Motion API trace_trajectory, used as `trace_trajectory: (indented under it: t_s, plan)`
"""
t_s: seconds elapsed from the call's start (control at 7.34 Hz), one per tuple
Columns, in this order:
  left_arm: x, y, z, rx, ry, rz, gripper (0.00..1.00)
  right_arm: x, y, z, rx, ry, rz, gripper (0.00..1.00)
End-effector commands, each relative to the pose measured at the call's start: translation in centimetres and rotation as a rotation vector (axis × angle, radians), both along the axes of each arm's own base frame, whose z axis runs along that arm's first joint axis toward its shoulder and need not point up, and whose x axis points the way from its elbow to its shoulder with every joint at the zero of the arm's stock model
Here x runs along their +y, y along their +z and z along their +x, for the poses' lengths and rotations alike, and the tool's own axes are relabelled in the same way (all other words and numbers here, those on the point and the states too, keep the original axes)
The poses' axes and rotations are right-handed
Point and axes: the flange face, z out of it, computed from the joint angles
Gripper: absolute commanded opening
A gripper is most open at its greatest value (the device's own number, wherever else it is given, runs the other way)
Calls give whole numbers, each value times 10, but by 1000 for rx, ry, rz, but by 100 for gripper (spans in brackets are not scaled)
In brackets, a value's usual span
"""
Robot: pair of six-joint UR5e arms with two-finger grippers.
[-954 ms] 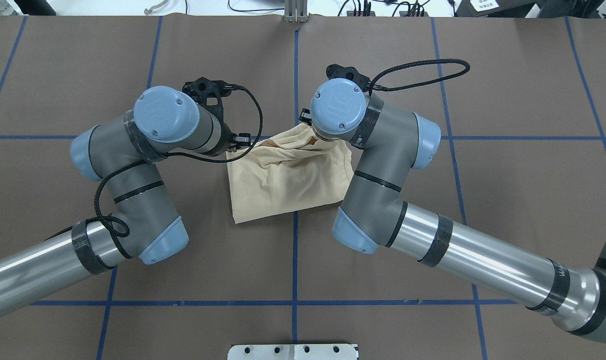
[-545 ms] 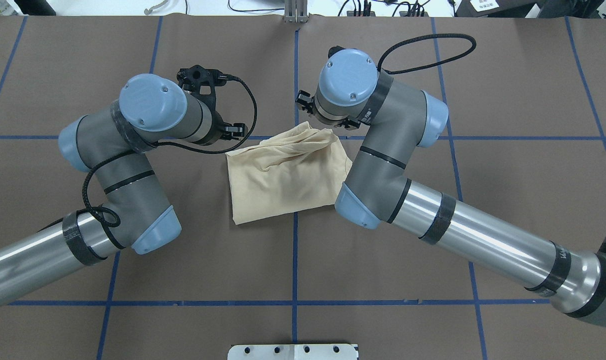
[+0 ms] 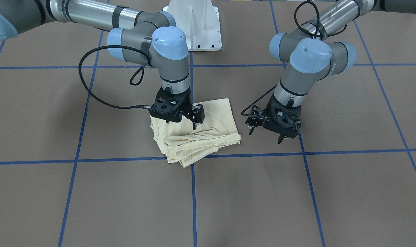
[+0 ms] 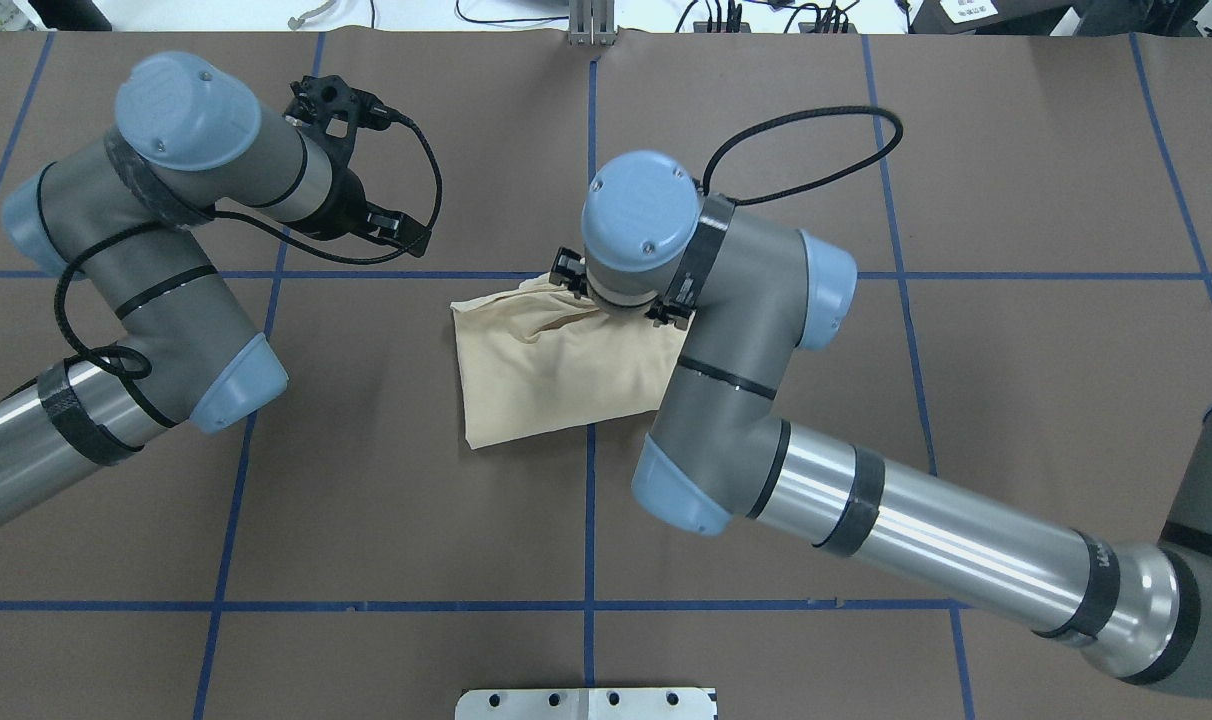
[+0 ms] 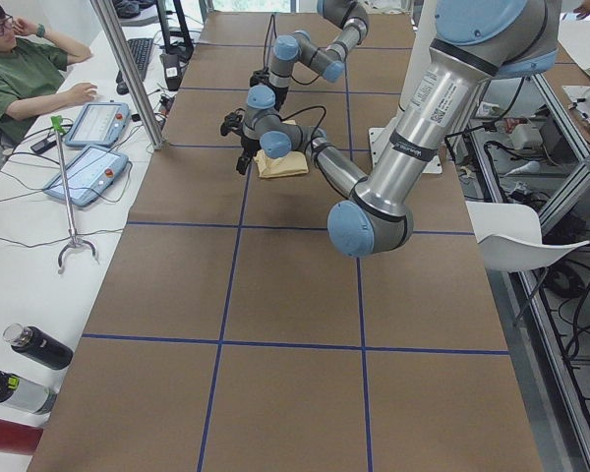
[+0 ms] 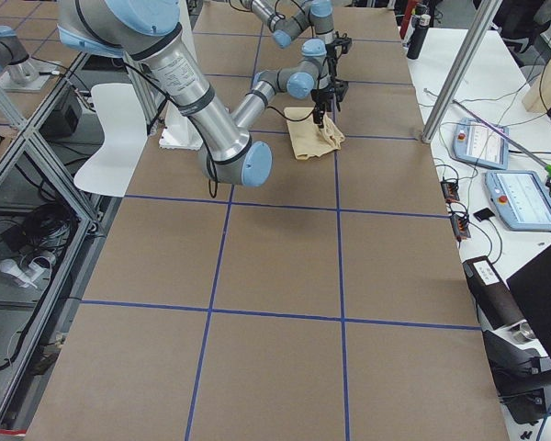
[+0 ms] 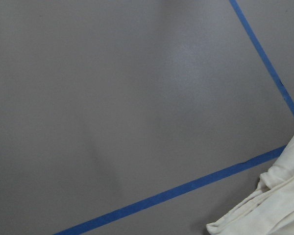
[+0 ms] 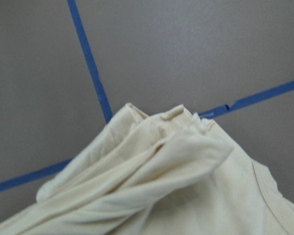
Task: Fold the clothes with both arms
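The clothes are one pale cream-yellow shirt point(image 4: 546, 370), lying folded into a rough square at the table's middle, with a bunched roll along its far edge point(image 3: 194, 145). My right gripper point(image 3: 194, 123) hangs just over that shirt near its middle, fingers apart, and no cloth shows pinched between them. Part of it is hidden under the right wrist point(image 4: 636, 225) in the overhead view. My left gripper point(image 3: 265, 136) is open and holds nothing, off the shirt's left side above bare table. The left wrist view catches only a corner of the shirt point(image 7: 279, 205). The right wrist view looks down on the bunched folds point(image 8: 161, 186).
Brown paper with blue tape lines point(image 4: 589, 520) covers the table. The white pedestal base point(image 3: 194, 27) stands on the near side of the shirt. A person point(image 5: 20, 69) sits at a side bench with tablets point(image 5: 88, 147). Bottles point(image 5: 34, 349) lie at that bench's near end.
The shirt's lifted far edge has dropped onto the table. My left arm has swung away to the left and back. My right gripper has moved left over the shirt.
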Motion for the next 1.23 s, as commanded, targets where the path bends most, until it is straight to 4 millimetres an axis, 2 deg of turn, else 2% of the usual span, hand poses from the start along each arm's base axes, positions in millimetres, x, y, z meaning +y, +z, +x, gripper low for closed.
trace_trajectory:
  t_s: [0.0,0.27,0.55,0.68,1.09]
  plan:
    - [-3,4,-6,-1,9,1,100,25,14,-30,94,-86,106,100]
    - [-2,3,-6,3,8,3,100,11,24,-33,181,-187,243,100]
    - [-2,3,-6,3,10,3,100,-17,28,-57,200,-181,265,100]
    - [-2,3,-6,3,8,3,100,-34,26,-61,200,-166,267,100]
    - [1,-3,-9,14,10,10,100,-111,28,-46,176,-77,334,99]
